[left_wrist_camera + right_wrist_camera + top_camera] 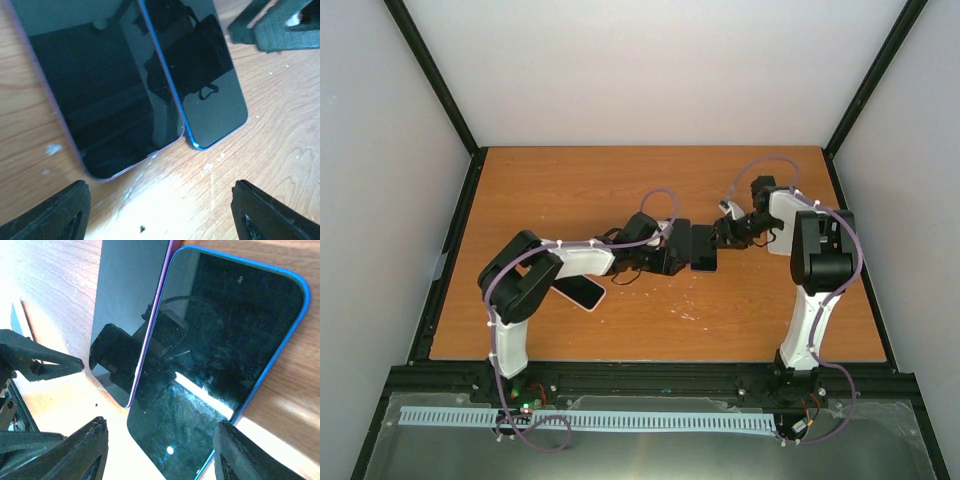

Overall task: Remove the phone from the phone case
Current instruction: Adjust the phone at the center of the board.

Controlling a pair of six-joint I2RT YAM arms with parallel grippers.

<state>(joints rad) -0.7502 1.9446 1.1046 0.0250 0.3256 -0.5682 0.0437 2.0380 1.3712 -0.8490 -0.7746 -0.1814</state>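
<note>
Two dark-screened phones lie flat, side by side, mid-table. One has a blue rim (220, 340), also in the left wrist view (205, 75). The other has a purple rim (100, 85), also in the right wrist view (125, 315). I cannot tell which rim is a case. The top view shows the pair of phones (703, 248) between both arms. My left gripper (160, 210) is open and empty, just short of the phones' near ends. My right gripper (160, 445) is open, its jaws straddling the blue-rimmed phone's end. Each gripper faces the other across the phones.
Another flat dark slab with a pinkish-white rim (582, 292) lies under my left arm's elbow. Black frame rails (450, 250) border the wooden table (620, 190). A white slotted strip (620, 420) runs along the near edge.
</note>
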